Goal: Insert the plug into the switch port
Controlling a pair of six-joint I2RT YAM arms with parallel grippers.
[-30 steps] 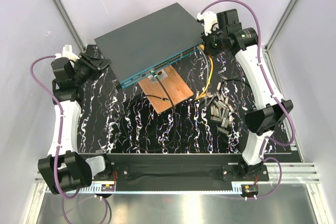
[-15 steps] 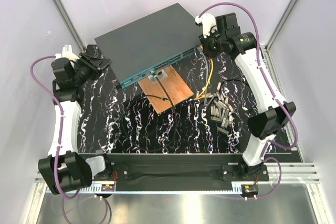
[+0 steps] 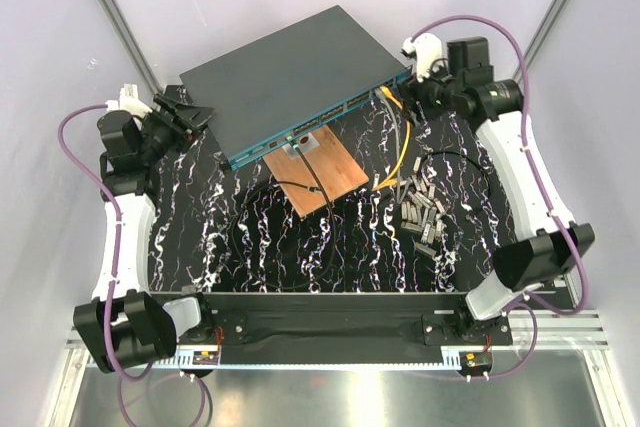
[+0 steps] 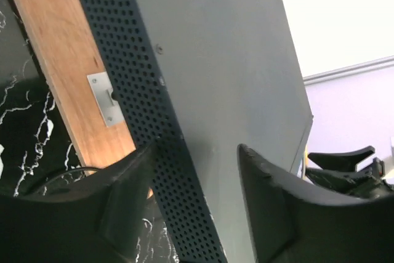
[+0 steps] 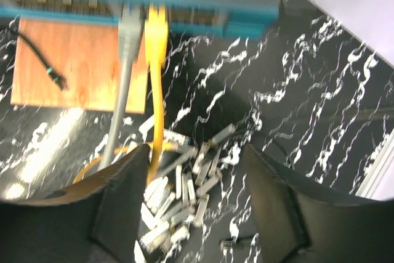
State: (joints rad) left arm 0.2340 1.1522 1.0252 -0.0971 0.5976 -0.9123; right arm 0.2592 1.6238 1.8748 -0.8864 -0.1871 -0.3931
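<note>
Though apparently seated in the switch (image 3: pixel 290 72) front beside a grey plug (image 5: pixel 127 26), treat the yellow plug (image 5: pixel 156 23) as light, rigid, on limp cable: pinch its boot. Note right gripper (image 5: pixel 194 158) spread, empty; left gripper (image 4: pixel 196 152) spread by the switch's side.

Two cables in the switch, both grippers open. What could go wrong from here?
1. The yellow cable and grey cable hang from the front ports of the switch, right before the open right gripper; a careless move may snag and unplug them.
2. The open left gripper straddles the switch's edge; moving sideways may shove it and strain the cables.
3. The ports are blurred in the right wrist view, so full seating is unconfirmed.
</note>
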